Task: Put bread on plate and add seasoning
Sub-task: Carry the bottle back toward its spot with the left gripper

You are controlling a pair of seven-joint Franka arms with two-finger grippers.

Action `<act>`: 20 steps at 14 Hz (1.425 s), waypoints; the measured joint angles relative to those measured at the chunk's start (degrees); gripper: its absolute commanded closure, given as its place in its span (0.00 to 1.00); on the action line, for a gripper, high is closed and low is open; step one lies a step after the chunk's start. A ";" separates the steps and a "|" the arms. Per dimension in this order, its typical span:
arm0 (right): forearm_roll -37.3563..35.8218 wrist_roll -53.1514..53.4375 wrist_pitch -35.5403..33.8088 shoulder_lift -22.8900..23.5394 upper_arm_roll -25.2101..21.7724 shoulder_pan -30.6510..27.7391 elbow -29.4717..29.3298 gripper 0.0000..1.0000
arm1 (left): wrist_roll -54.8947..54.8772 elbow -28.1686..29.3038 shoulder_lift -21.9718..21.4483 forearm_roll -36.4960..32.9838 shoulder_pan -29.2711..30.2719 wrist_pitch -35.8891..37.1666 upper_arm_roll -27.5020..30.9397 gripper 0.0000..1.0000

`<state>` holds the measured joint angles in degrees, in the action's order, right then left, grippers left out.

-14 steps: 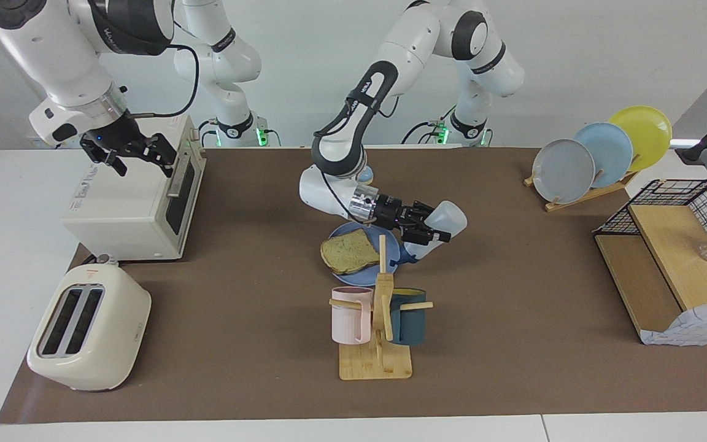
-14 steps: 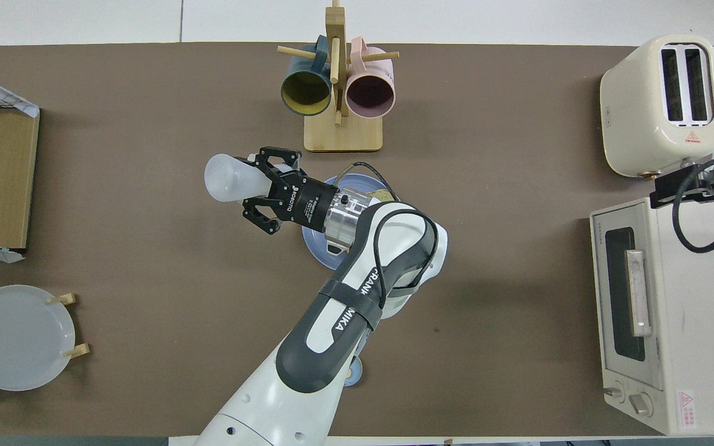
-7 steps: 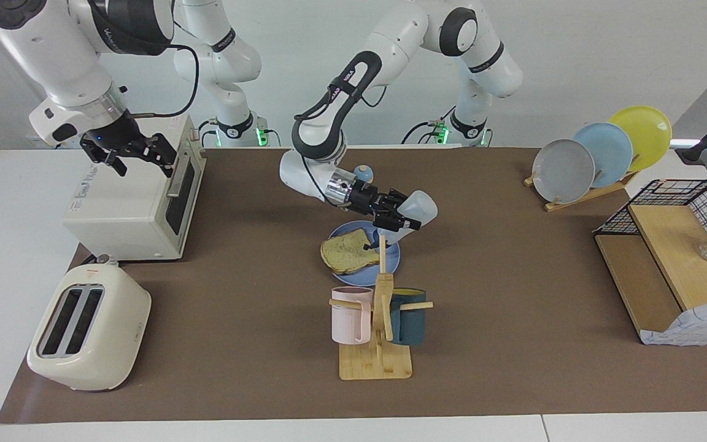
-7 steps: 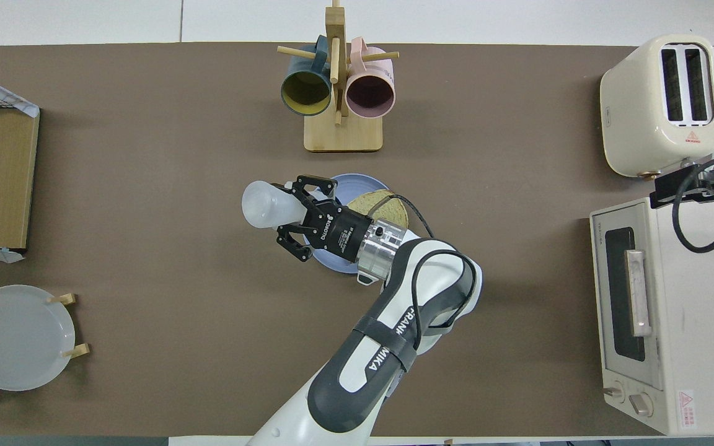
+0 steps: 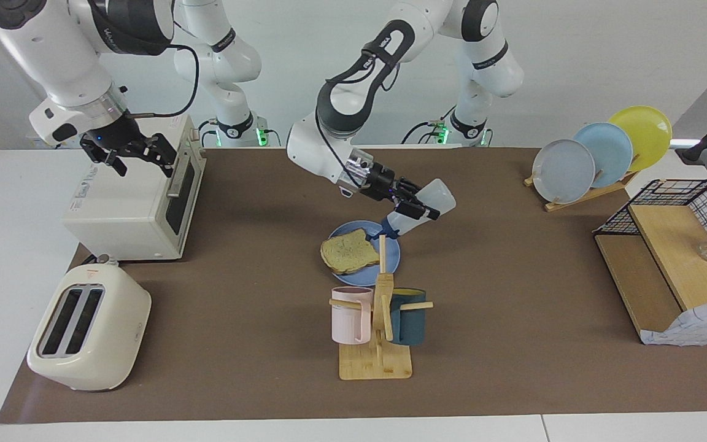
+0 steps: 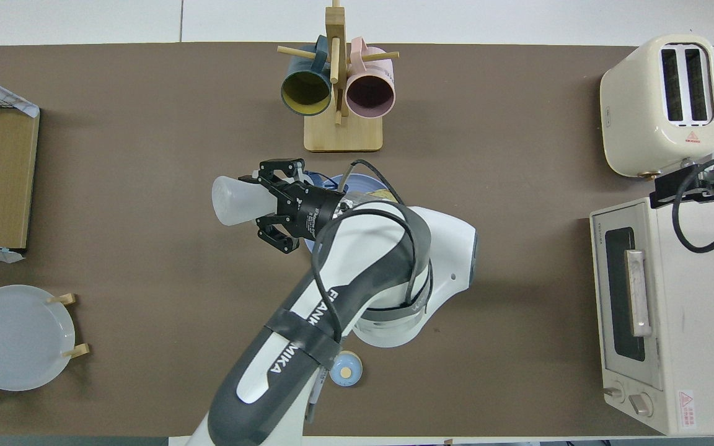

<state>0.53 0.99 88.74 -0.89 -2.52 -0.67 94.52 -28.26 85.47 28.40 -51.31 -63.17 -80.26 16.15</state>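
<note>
Brown matting covered the table. Left gripper point(image 5: 413, 210) clamped the translucent whitish squeeze bottle point(image 5: 424, 205), tilted with its navy cap down over the round blue plate point(image 5: 393, 255), where the speckled toast slice point(image 5: 349, 252) lay. Right gripper point(image 5: 127, 152), fingers spread, waited over the white oven point(image 5: 132, 205).

We see a wooden mug tree point(image 5: 379, 331) holding a pink mug point(image 5: 350, 314) and a dark teal mug point(image 5: 409, 316), standing on the brown bench point(image 5: 513, 294). Toward the right arm's end sit a cream toaster point(image 5: 86, 328) and, nearer the robots, a toaster oven point(image 5: 139, 199). Toward the left arm's end we find a rack of upright plates point(image 5: 602, 153), a wire-and-wood shelf point(image 5: 672, 258), and, by the robots, a small blue-domed bell point(image 6: 346, 370).
</note>
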 measured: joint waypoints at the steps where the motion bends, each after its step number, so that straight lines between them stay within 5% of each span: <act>1: 0.00 0.00 0.00 0.00 0.00 0.00 0.00 0.00 | 0.67 0.03 -1.25 2.19 1.37 -1.47 0.06 1.00; 10: 0.00 0.00 0.00 0.00 0.00 0.00 0.00 0.00 | 2.04 6.56 -17.92 30.05 23.40 -27.07 0.55 1.00; 20: 0.00 0.00 0.00 0.00 0.00 0.00 0.00 0.00 | 30.22 32.31 -22.42 40.51 32.02 -81.01 0.38 1.00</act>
<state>0.53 0.99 88.74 -0.89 -2.52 -0.67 94.52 1.96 117.79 5.98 -10.80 -31.15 -161.27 16.53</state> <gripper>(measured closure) 0.000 0.533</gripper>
